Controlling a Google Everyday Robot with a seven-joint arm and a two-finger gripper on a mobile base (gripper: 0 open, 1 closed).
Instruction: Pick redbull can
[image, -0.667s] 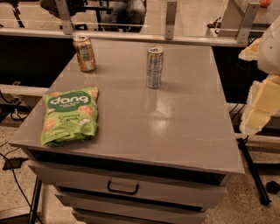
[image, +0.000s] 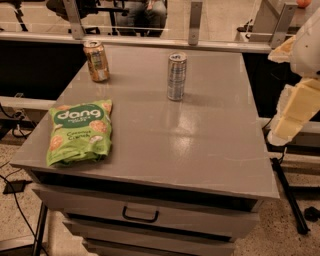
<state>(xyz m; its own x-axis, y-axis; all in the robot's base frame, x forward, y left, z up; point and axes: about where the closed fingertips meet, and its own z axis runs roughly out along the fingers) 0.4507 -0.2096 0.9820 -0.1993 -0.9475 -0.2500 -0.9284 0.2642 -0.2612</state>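
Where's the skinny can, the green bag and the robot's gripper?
redbull can (image: 176, 76), camera view, its silver-blue side.
green snack bag (image: 80, 132), camera view, its front.
gripper (image: 287, 122), camera view, right of the table (image: 210, 150), cream body.

Robot lab: drawer cabinet (image: 200, 220), end effector (image: 290, 114) right.

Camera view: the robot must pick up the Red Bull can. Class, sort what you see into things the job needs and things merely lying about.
Belongs to the job:
- redbull can, upright towards the back of the table
- gripper, beyond the table's right edge, apart from the can

Just lying about:
- orange can, back left corner
- green snack bag, lying flat, front left
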